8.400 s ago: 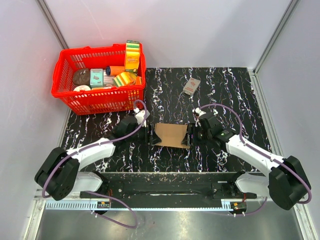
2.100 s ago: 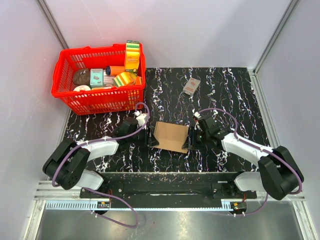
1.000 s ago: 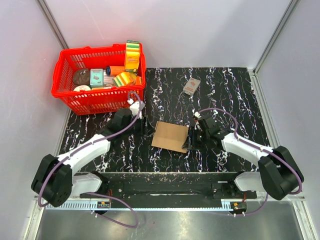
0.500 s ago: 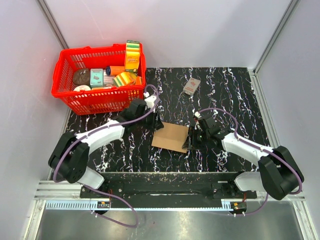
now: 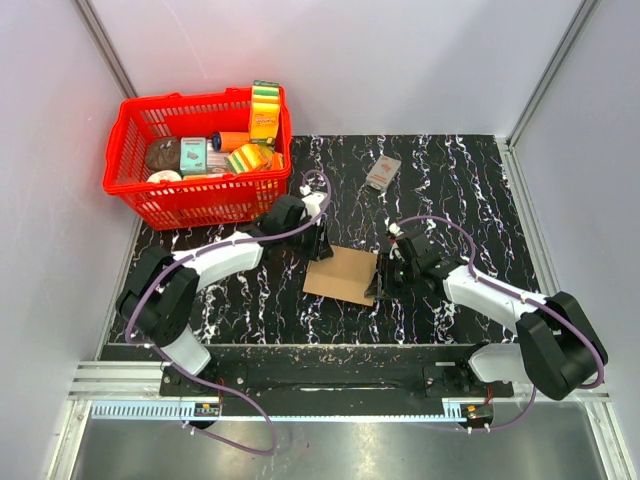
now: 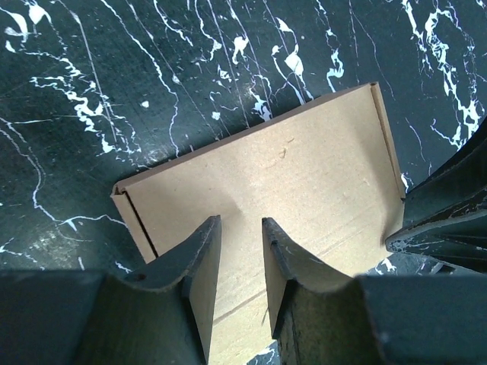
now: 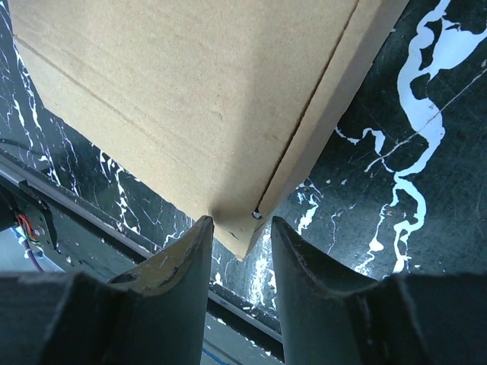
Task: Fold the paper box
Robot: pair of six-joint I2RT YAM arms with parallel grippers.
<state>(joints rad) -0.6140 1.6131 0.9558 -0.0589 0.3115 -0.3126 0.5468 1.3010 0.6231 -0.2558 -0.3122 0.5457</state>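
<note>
The paper box [image 5: 342, 275] is a slim, plain brown cardboard box lying closed on the black marbled table. It also shows in the left wrist view [image 6: 266, 175] and the right wrist view [image 7: 175, 84]. My left gripper [image 5: 320, 245] hovers over the box's far left corner. Its jaws [image 6: 241, 220] stand a narrow gap apart with nothing between them. My right gripper [image 5: 378, 285] is at the box's near right corner. There its jaws [image 7: 237, 222] are closed in on the corner, with one fingertip [image 7: 199, 228] touching the cardboard.
A red basket [image 5: 200, 205] full of groceries stands at the far left, close behind my left arm. A small grey-and-red packet [image 5: 382, 172] lies at the back centre. The metal rail [image 5: 320, 365] runs along the near table edge.
My left gripper let go of the box's left edge and swung round to its far left corner. The box still lies closed. My right gripper has moved a little nearer the front.
</note>
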